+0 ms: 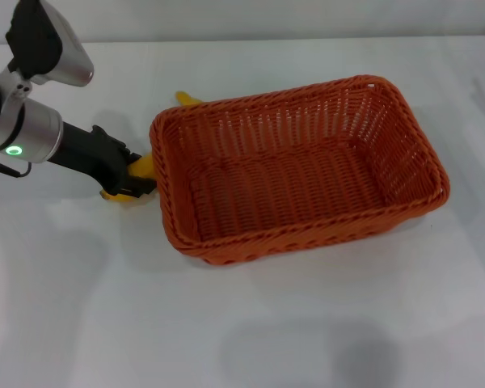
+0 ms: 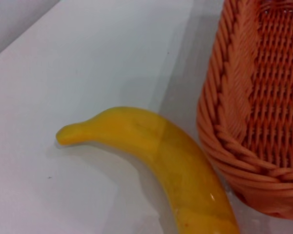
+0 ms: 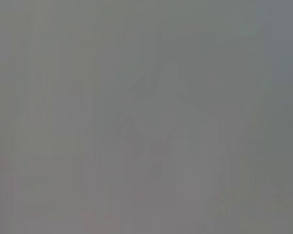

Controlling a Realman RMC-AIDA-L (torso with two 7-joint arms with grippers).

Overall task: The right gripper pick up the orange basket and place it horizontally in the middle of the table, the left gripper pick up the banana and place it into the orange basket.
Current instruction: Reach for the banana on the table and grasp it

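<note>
The left pincer [image 1: 132,179], at the left of the head view, sits right over the banana [image 1: 143,166], though whether its fingers are apart or clamped on the fruit I cannot tell. The banana lies on the white tabletop [image 1: 323,323] just beside the orange basket's [image 1: 299,166] left end, its long axis running along that end, one tip toward the frame's top. The right pincer is out of sight.

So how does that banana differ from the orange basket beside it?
The banana is smooth, yellow and curved; the orange basket is woven, orange and rectangular. The basket is far larger and lies in the open, while the banana is half hidden behind its rim, with the left tool on it. Both rest on the table.
</note>
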